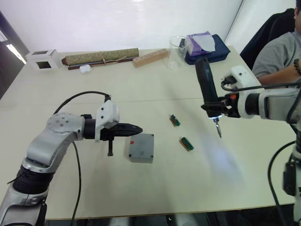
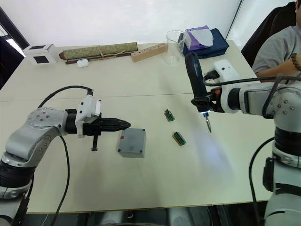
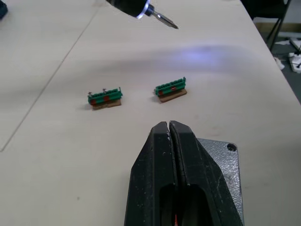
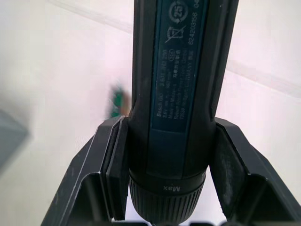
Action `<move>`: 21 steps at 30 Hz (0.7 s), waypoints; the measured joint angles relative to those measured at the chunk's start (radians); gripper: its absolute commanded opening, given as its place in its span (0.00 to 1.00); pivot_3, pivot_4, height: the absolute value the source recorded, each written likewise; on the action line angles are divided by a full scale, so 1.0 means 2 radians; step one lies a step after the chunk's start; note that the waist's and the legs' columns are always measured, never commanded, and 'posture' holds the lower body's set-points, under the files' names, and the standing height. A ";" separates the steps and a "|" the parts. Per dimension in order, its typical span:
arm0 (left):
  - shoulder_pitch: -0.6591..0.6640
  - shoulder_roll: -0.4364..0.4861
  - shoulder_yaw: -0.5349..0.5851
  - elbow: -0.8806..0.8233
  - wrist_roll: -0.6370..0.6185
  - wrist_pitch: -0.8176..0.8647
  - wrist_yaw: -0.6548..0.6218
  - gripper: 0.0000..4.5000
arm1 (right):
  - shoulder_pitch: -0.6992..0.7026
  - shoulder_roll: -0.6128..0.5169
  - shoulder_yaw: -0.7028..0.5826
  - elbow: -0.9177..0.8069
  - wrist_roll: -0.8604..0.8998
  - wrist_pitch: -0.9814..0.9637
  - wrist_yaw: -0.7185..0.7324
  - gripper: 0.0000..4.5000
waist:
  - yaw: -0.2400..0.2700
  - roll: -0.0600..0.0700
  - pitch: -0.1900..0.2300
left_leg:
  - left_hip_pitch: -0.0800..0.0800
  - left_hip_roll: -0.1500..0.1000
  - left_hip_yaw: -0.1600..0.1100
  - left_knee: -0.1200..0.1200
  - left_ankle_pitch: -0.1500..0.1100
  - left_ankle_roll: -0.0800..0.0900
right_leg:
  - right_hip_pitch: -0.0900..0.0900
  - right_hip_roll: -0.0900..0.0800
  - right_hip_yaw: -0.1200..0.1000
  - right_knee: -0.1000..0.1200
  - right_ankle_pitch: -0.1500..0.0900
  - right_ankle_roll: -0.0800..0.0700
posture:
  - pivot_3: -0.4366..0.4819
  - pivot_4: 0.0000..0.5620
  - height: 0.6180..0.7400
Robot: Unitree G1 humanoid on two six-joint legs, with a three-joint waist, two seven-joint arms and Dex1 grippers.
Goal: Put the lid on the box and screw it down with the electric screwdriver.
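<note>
From the head views, the left arm reaches out level, its end effector (image 1: 134, 129) pinched shut with nothing in it, tips over the far edge of the lid (image 1: 142, 145), which sits on the box (image 2: 131, 150) on the desk (image 1: 155, 188). The right end effector (image 1: 217, 107) clamps the electric screwdriver (image 1: 205, 84) upright in the air, well beyond the box.

In the left wrist view, the black fingers (image 3: 155, 165) hide most of the lid.

In the right wrist view, the screwdriver's tip is cut off.

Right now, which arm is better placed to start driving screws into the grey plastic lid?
Right. Its gripper already clamps the dark pen-shaped electric screwdriver, bit down, lit. The left gripper is shut at the lidded grey box.
</note>
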 measured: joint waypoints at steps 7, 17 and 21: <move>0.014 0.001 0.014 -0.024 -0.018 0.013 0.020 0.00 | 0.004 -0.028 0.087 0.091 -0.017 0.000 0.001 0.46 | -0.001 0.000 0.000 | 0.000 0.000 0.000 0.001 0.000 0.000 | 0.000 0.000 0.000 0.001 0.000 0.000 | 0.48 0.27 0.97; 0.022 0.015 0.038 -0.053 -0.042 0.037 0.053 0.00 | -0.007 0.017 0.117 0.175 -0.103 0.000 0.026 0.46 | -0.001 -0.002 0.000 | 0.001 0.000 -0.001 0.009 0.000 0.000 | 0.001 0.001 0.000 0.007 0.000 0.000 | 0.48 0.27 0.97; 0.036 0.015 0.049 -0.073 -0.052 0.047 0.072 0.00 | -0.008 0.032 0.109 0.185 -0.127 -0.002 0.035 0.68 | -0.002 -0.003 0.000 | 0.001 0.000 -0.001 0.010 0.000 0.000 | 0.002 0.001 0.000 0.008 0.001 0.001 | 0.48 0.27 0.97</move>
